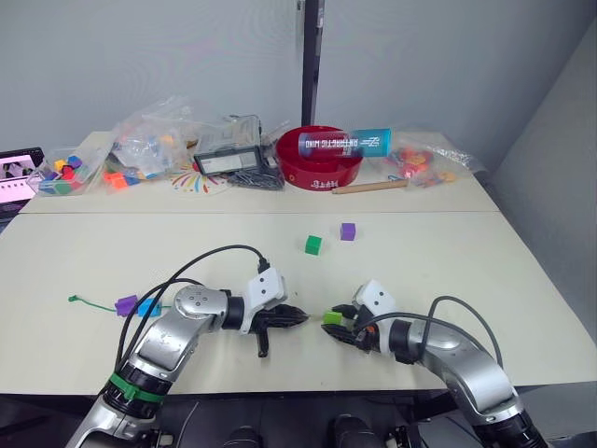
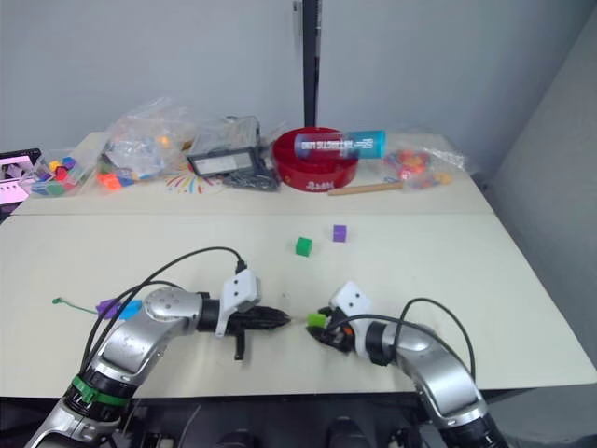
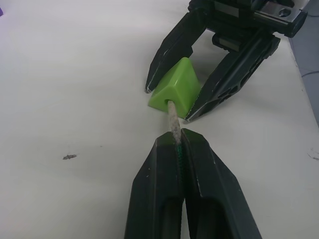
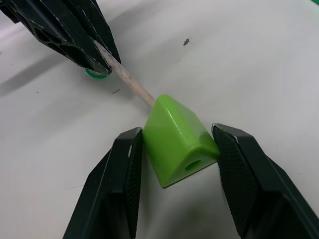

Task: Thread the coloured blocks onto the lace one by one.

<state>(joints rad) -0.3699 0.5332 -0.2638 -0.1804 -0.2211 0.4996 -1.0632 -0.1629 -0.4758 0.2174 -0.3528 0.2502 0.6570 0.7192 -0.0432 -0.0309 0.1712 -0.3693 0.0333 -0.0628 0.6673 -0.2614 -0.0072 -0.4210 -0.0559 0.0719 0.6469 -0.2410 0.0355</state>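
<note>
A: What does the left gripper (image 3: pixel 178 137) hold?

B: Its two fingers are pressed together on the lace (image 3: pixel 174 119), just behind the pale stiff tip. The tip goes into the hole of the light green block (image 4: pixel 177 139).

A: And the right gripper (image 4: pixel 175 144)?

B: It clamps that light green block between its fingers, one finger on each side. The block is just in front of the left gripper's fingertips, and the two grippers point toward each other.

A: Where are the other blocks?

B: The dark green block (image 1: pixel 312 245) and a purple block (image 1: pixel 348 231) lie on the table (image 1: pixel 448 271), beyond both grippers, near each other. Behind the left gripper, next to its arm, another purple block (image 1: pixel 126 305) and the blue block (image 1: pixel 149 307) sit on the lace.
</note>
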